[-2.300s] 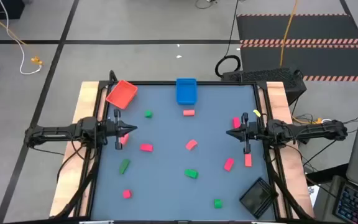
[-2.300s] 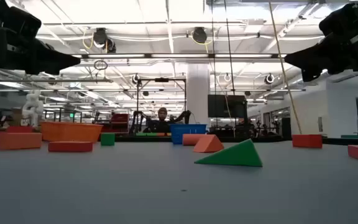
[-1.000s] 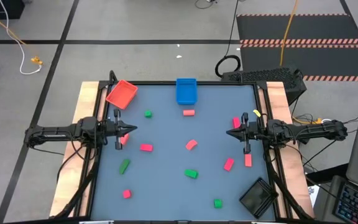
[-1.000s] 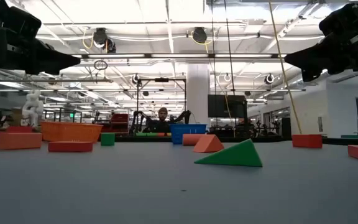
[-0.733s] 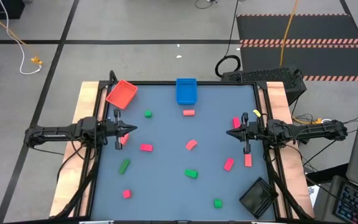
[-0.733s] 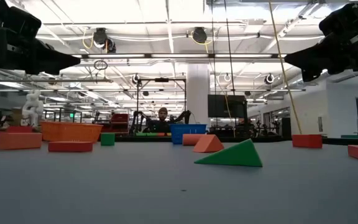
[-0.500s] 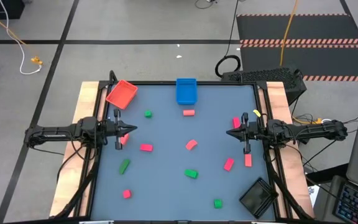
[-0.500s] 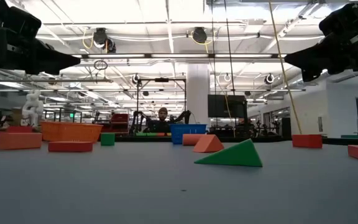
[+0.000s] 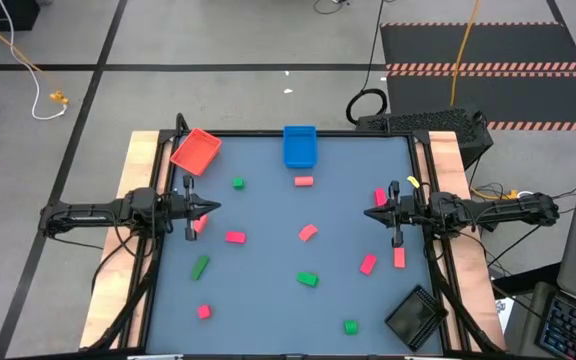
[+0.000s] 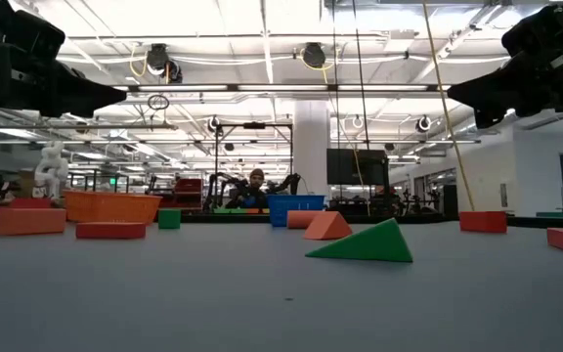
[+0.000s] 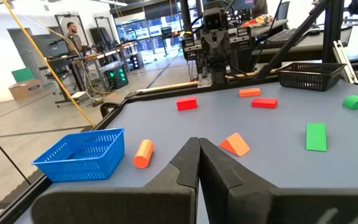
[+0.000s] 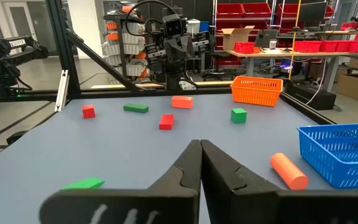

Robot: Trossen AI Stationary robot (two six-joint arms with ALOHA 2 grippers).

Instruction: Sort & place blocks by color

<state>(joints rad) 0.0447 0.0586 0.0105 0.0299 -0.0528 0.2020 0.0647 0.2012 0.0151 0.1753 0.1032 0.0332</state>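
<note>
Small green, red and pink blocks lie scattered flat on the grey table (image 9: 268, 300), among them a green one (image 9: 308, 279), a red one (image 9: 234, 237) and a pink one (image 9: 368, 264). My left gripper (image 9: 213, 208) hovers shut above the table's left side, pointing level toward the middle (image 11: 199, 142). My right gripper (image 9: 368, 213) hovers shut above the right side, facing it (image 12: 200, 144). Neither touches a block. In the low view a green wedge (image 10: 360, 242) lies nearest, with both grippers high above the table.
An orange-red tray (image 9: 196, 151) stands at the far left corner, a blue tray (image 9: 300, 146) at the middle of the far edge, a black tray (image 9: 415, 316) at the near right corner. Wooden rails run along both table sides.
</note>
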